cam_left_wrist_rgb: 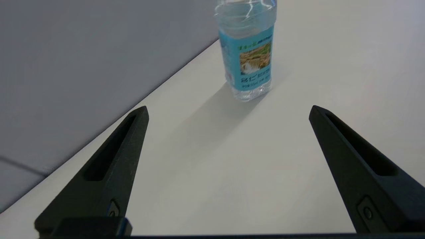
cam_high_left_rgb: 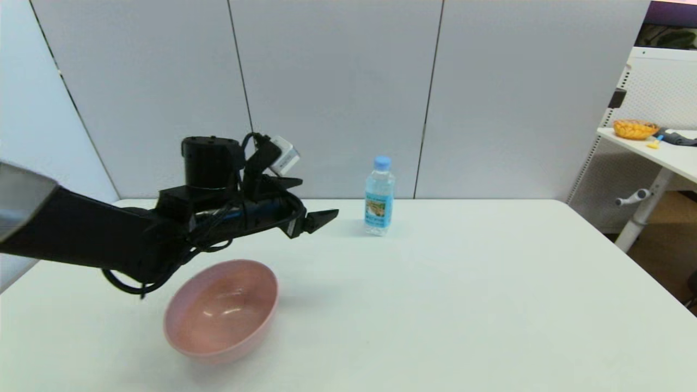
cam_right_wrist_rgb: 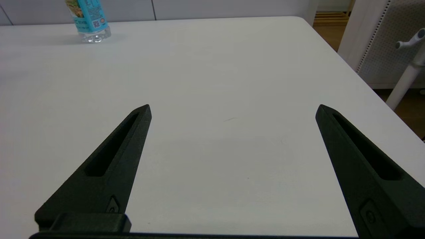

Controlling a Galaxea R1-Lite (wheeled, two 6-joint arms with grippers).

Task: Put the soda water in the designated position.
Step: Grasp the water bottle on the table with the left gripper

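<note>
The soda water stands upright near the table's far edge, a small clear bottle with a light-blue cap and blue label. My left gripper hovers above the table just left of it, a short gap away, fingers pointing at it. In the left wrist view the soda water stands ahead of my left gripper, which is open and empty. My right gripper is open over bare tabletop at the right, with the soda water far off. No marking shows the designated position on the white table.
A pink bowl sits at the front left, below my left arm. A grey partition wall runs along the table's far edge. Beyond the right edge stands another table with an orange bowl.
</note>
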